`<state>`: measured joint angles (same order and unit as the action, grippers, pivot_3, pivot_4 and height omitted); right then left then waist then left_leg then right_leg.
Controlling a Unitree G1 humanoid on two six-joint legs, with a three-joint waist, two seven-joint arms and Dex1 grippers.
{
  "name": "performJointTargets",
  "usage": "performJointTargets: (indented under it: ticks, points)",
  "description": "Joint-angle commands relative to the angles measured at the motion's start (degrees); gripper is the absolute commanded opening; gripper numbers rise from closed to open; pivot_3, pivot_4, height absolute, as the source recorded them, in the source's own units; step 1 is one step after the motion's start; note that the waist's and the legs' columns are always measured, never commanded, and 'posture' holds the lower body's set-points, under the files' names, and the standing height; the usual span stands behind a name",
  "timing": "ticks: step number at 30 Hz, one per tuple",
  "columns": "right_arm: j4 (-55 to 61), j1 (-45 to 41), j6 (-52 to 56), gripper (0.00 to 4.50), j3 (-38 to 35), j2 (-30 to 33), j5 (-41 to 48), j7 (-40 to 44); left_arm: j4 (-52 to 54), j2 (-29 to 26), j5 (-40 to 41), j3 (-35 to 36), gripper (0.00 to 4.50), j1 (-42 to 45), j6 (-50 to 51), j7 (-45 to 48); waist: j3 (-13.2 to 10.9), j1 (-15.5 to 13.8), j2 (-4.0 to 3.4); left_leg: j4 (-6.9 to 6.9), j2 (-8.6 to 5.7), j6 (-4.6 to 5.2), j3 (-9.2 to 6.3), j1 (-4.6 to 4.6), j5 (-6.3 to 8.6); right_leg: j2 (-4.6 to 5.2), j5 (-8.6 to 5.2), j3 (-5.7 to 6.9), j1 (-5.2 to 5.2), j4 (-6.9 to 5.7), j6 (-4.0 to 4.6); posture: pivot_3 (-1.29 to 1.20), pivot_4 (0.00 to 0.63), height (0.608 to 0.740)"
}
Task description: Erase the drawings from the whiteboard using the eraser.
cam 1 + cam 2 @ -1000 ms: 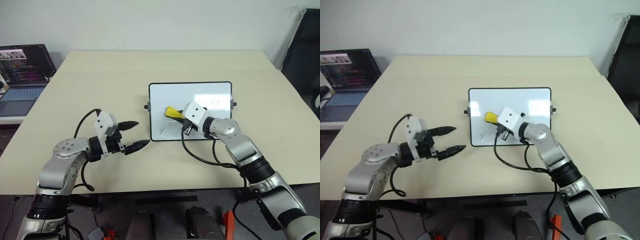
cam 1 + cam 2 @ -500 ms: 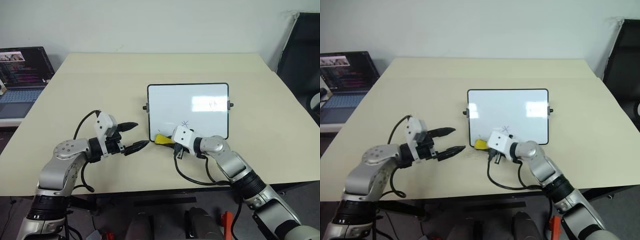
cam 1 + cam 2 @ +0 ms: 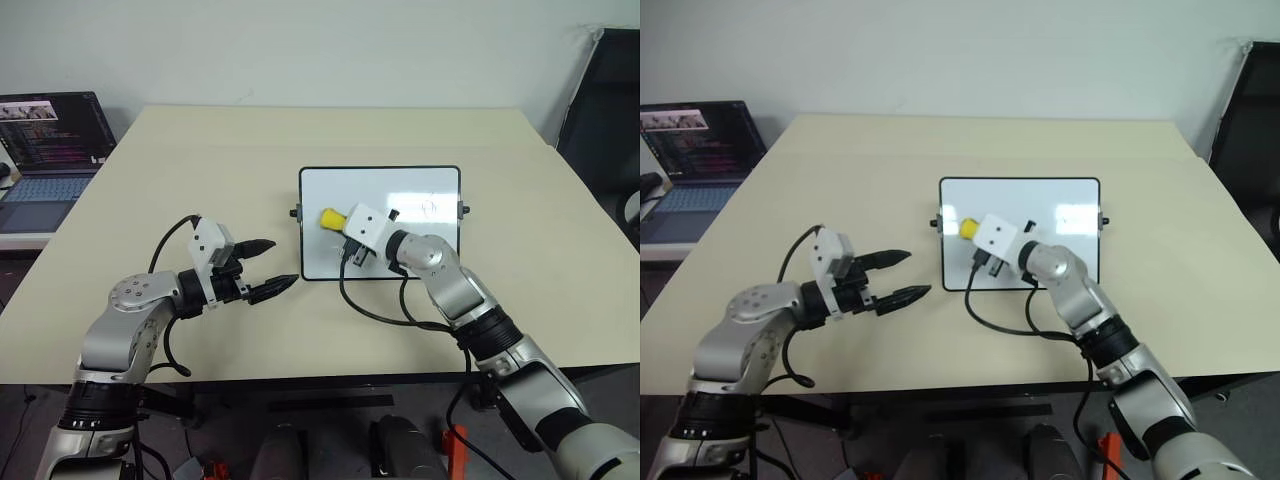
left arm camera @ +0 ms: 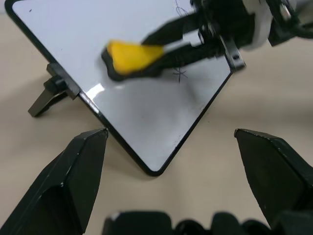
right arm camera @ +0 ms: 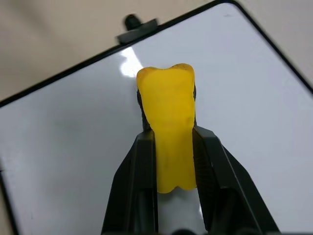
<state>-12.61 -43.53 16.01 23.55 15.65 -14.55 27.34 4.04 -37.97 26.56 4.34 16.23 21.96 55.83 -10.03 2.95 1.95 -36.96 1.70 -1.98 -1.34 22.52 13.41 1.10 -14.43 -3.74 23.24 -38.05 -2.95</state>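
Observation:
The whiteboard [image 3: 325, 256] lies in the middle of the beige table. My right gripper [image 3: 340, 220] is shut on the yellow eraser [image 3: 331, 217], which rests against the board's left part near the side knob; the right wrist view shows the eraser [image 5: 168, 132] pinched between both fingers. A small oval scribble [image 3: 430, 207] marks the board's far right, and a little asterisk [image 4: 181, 74] shows in the left wrist view just beyond the eraser [image 4: 132, 58]. The board's near-left corner looks blank. My left gripper [image 3: 283, 262] hovers open over the table, left of the board and apart from it.
An open laptop [image 3: 45, 150] stands on a side surface off the table's left edge. A dark chair [image 3: 600, 110] is at the far right. A black cable [image 3: 375, 310] from my right wrist loops over the table in front of the board.
My right gripper swept the eraser down to the board's near-left corner and back up to its left part. The Y-like tick seen there a second ago no longer shows. The left arm stayed put.

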Motion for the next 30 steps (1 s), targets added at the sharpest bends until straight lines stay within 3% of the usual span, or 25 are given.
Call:
performJointTargets:
  ticks: [1, 10, 17, 21, 24, 27, 30]
  points:
    - [0.0, 1.32, 1.54, 0.67, 0.02, 0.92, -1.21, 1.33, 0.96, 0.0, 0.16, 0.39, 4.5, 0.96, -0.87, 0.55, 0.0, 0.02, 0.0, 0.01, 0.0, 0.0, 0.0, 0.01, 0.0, 0.0, 0.09, 0.01, 0.0, 0.01, -0.07, 0.0, 0.15, 0.74]
    - [10.29, 9.42, 4.65, 0.64, 7.06, 4.13, 0.77, 17.58, 1.05, 0.34, 0.41, 0.1, 4.5, 1.36, -0.74, 0.75, -0.01, 0.17, -0.01, 0.08, 0.02, 0.01, -0.02, 0.05, 0.02, 0.0, 0.03, 0.05, 0.03, 0.05, -0.11, 0.0, 0.15, 0.74]
    - [13.18, 9.71, 6.1, 0.55, 2.9, 4.73, 2.55, 18.11, 0.93, 1.18, 0.49, -0.43, 4.5, 2.99, -0.62, 0.98, -0.02, 0.12, -0.01, 0.08, 0.01, 0.0, -0.04, 0.1, 0.02, 0.0, 0.0, 0.1, 0.05, 0.07, -0.12, 0.0, 0.15, 0.74]
    - [25.15, 11.16, 14.37, 0.55, -11.6, 5.5, 17.66, 22.22, 1.14, 0.83, -0.09, -0.39, 4.5, 5.6, -1.47, 1.56, -0.24, -0.38, -0.02, 0.06, 0.0, -0.01, -0.11, 0.4, 0.02, 0.01, 0.08, 0.14, 0.27, 0.08, -0.02, 0.0, 0.15, 0.74]
    - [36.09, 14.13, 24.92, 0.54, -28.24, 13.8, 30.95, 26.95, 2.52, 0.35, 0.36, -0.49, 4.5, 8.34, -1.25, 2.14, -0.37, -1.35, -0.05, 0.06, -0.01, -0.03, -0.16, 0.5, 0.04, 0.04, 0.11, 0.21, 0.3, 0.16, 0.03, 0.0, 0.15, 0.74]
    - [35.98, 18.88, 28.08, 0.53, -39.23, 23.07, 35.5, 29.44, 2.75, 0.57, 0.86, -1.0, 4.5, 10.54, -0.72, 2.71, -0.36, -1.95, -0.03, 0.08, -0.05, -0.12, -0.18, 0.48, 0.14, 0.12, 0.04, 0.31, 0.12, 0.4, -0.04, 0.0, 0.15, 0.74]
    - [33.05, 22.45, 26.99, 0.52, -45.41, 27.21, 37.94, 29.57, 2.27, 0.93, 1.62, -0.97, 4.5, 12.16, 0.45, 2.86, -0.36, -1.43, -0.04, 0.11, -0.03, -0.11, -0.1, 0.44, 0.24, 0.11, -0.05, 0.25, 0.08, 0.49, -0.01, 0.0, 0.15, 0.74]
